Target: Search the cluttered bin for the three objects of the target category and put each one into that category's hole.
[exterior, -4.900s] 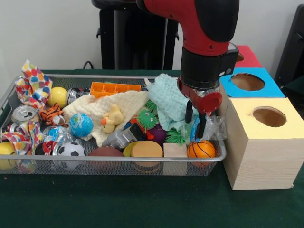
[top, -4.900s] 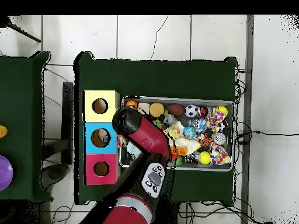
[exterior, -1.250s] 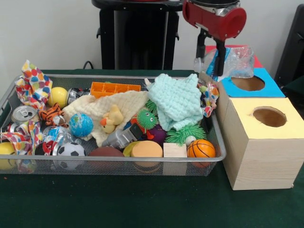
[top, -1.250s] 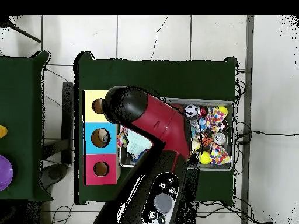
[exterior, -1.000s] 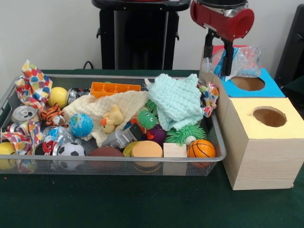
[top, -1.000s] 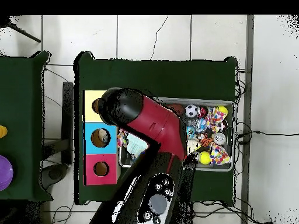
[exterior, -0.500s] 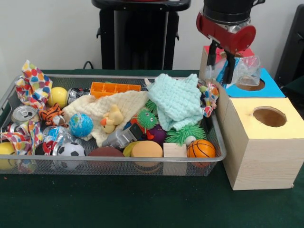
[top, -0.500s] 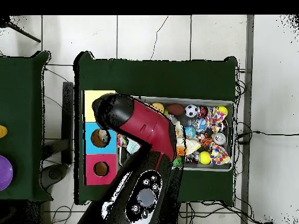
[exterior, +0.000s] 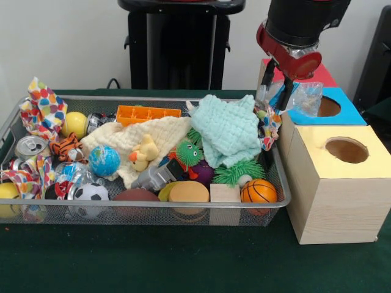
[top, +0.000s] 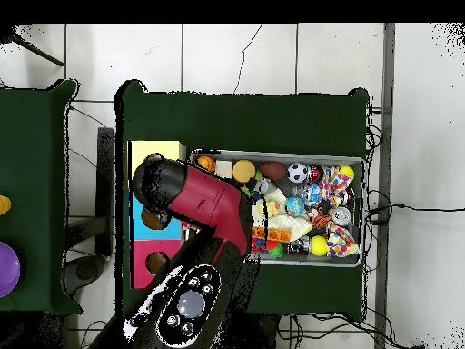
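My gripper (exterior: 278, 90) hangs over the left edge of the blue box (exterior: 342, 115), just left of its round hole (exterior: 328, 107). It is shut on a crumpled clear plastic wrapper (exterior: 303, 95) with a blue patch; the wrapper hangs to the right of the fingers, above the blue top. In the overhead view the red arm (top: 195, 202) covers the gripper, the wrapper and part of the blue box.
The yellow-topped box (exterior: 339, 183) stands in front of the blue one and the red box (exterior: 319, 74) behind it. The wire bin (exterior: 153, 210) holds a mint cloth (exterior: 229, 129), cream cloth (exterior: 156, 135), basketball (exterior: 258, 191), balls, a can (exterior: 30, 146) and toys.
Earlier the gripper was down in the bin's right end. It has since risen with the wrapper, moved right, and over the last second dropped lower over the blue box.
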Controlling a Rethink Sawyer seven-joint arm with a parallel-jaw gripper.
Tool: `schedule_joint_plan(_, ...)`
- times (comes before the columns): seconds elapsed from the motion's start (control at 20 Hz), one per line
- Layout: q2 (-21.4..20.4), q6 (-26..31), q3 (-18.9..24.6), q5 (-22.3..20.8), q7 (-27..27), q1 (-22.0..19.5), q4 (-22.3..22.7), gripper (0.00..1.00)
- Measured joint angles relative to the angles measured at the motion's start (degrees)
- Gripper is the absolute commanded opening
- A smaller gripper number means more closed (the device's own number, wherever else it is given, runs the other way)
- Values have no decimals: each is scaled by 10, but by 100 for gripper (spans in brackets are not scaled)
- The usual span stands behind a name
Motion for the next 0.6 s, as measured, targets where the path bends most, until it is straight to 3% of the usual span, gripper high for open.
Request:
schedule_joint_plan(0.4,-2,112,-35,-19,65,31,0,0)
schedule_joint_plan(0.6,-8,141,-47,-21,77,43,-1,0)
